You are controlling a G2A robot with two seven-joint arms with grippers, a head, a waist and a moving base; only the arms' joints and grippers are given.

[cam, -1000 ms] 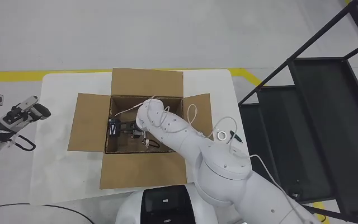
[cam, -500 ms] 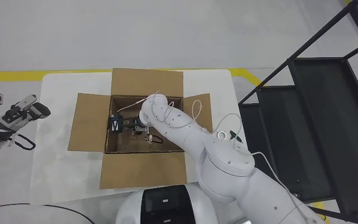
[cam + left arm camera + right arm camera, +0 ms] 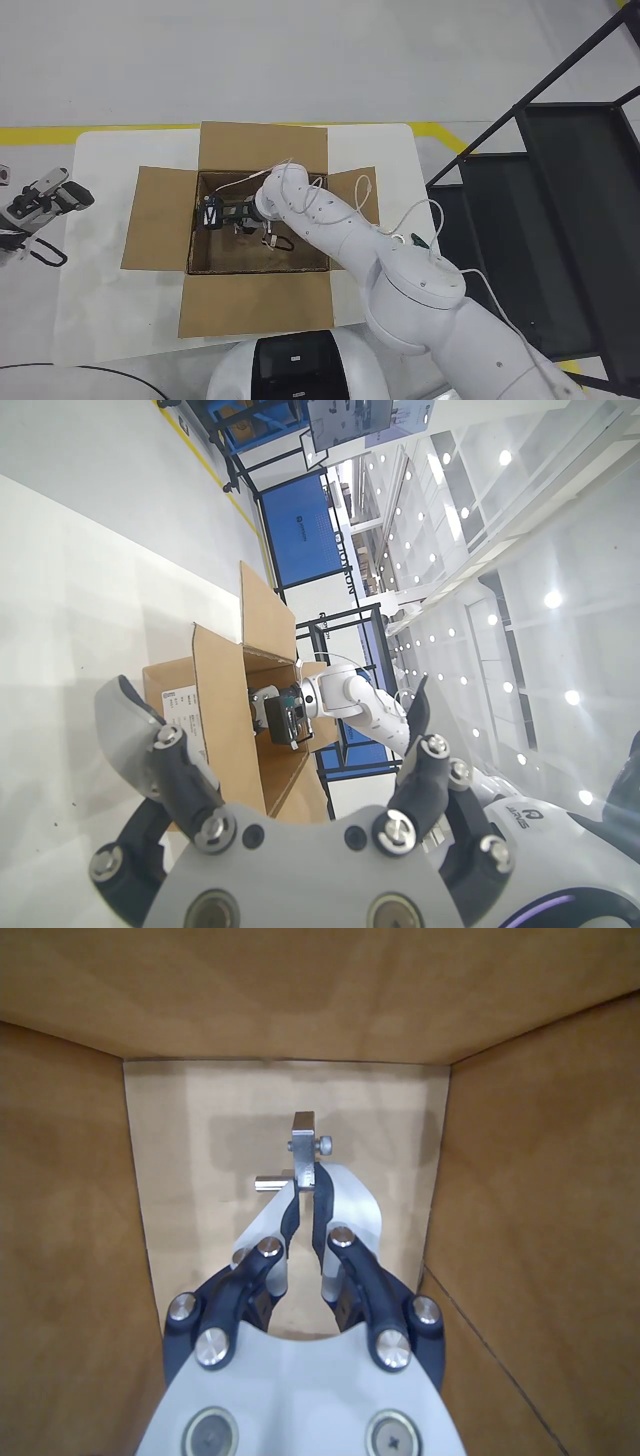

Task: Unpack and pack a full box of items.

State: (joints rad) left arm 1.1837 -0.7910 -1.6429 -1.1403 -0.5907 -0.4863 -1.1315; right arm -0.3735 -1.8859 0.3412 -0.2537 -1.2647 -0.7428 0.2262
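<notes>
The metal bracket (image 3: 303, 1138) is clamped in the right pincer (image 3: 306, 1185) inside the box (image 3: 160, 230); it should be kept clear of the walls.

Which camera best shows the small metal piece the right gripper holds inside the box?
Right wrist view: the small grey metal block with a screw and pin sits pinched in the right gripper, unobstructed. In the top and left wrist views, the right arm and brown cardboard box hide it.

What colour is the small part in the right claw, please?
The small part in the right claw is silver-grey metal, best seen in the right wrist view.
</notes>
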